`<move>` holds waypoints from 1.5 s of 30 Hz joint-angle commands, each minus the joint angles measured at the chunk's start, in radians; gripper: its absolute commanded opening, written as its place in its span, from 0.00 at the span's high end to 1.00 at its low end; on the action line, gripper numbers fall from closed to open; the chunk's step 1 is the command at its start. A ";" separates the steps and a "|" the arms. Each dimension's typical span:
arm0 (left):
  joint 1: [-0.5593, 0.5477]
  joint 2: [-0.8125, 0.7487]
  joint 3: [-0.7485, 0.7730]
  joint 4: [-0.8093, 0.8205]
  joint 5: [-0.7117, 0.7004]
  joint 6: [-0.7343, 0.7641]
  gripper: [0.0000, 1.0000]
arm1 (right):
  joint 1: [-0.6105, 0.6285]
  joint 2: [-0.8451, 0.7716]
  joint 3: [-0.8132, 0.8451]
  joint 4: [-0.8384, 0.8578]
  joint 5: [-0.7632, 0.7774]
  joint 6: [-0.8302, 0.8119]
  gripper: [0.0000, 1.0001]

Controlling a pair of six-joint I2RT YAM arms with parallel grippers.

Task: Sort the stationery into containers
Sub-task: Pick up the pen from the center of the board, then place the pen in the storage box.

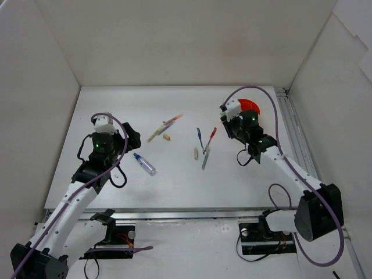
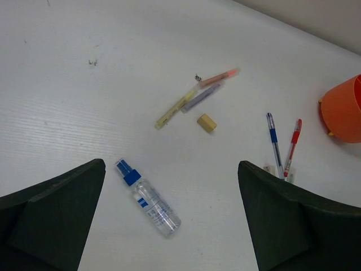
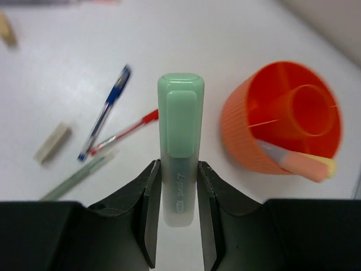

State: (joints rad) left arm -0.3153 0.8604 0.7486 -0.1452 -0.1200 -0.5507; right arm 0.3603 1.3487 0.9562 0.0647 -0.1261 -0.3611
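Note:
My right gripper [image 3: 179, 186] is shut on a pale green highlighter [image 3: 180, 130] and holds it above the table, just left of the round orange pot [image 3: 248, 141]. The pot holds an orange and a yellow highlighter [image 3: 307, 165]. In the top view this gripper [image 1: 235, 116] partly hides the pot [image 1: 251, 104]. My left gripper [image 2: 171, 169] is open and empty, above a blue-capped clear tube [image 2: 148, 197]. Yellow, orange and purple highlighters [image 2: 194, 97] and a beige stub [image 2: 206, 122] lie beyond it. A blue pen [image 3: 107, 113], a red pen [image 3: 127, 131], a beige stub [image 3: 52, 143] and a slim green pen [image 3: 79, 178] lie mid-table.
White walls close the table on the left, back and right. A metal rail [image 1: 293, 133] runs along the right side behind the pot. The tube [image 1: 144, 164] lies right of the left arm [image 1: 116, 132]. The pens [image 1: 204, 139] lie left of the right arm.

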 commanded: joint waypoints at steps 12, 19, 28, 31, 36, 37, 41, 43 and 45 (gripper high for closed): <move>-0.002 0.019 0.106 0.036 0.052 0.025 0.01 | -0.058 0.056 -0.125 0.809 0.462 0.356 1.00; -0.002 -0.006 0.098 0.016 0.048 0.018 0.01 | -0.107 0.147 -0.188 1.087 0.477 0.385 1.00; -0.002 -0.035 0.103 -0.020 0.003 0.018 0.01 | -0.120 0.308 -0.117 1.172 0.530 0.481 1.00; -0.002 -0.031 0.104 -0.022 0.000 0.020 0.01 | -0.120 0.332 -0.109 1.170 0.510 0.498 1.00; -0.002 -0.003 0.109 -0.028 -0.010 0.026 0.01 | -0.124 0.369 -0.109 1.178 0.554 0.493 1.00; -0.002 -0.001 0.110 -0.031 -0.013 0.026 0.01 | -0.123 0.374 -0.109 1.182 0.557 0.485 1.00; -0.002 0.014 0.120 -0.027 -0.017 0.032 0.01 | -0.123 0.388 -0.106 1.190 0.585 0.459 1.00; -0.002 0.019 0.121 -0.025 -0.017 0.034 0.00 | -0.124 0.392 -0.102 1.192 0.602 0.444 1.00; -0.002 0.023 0.118 -0.025 -0.017 0.032 0.01 | -0.124 0.409 -0.093 1.193 0.612 0.421 1.00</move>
State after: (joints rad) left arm -0.3153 0.8764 0.8024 -0.1986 -0.1238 -0.5327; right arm 0.2424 1.7626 0.8070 1.1484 0.4210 0.0963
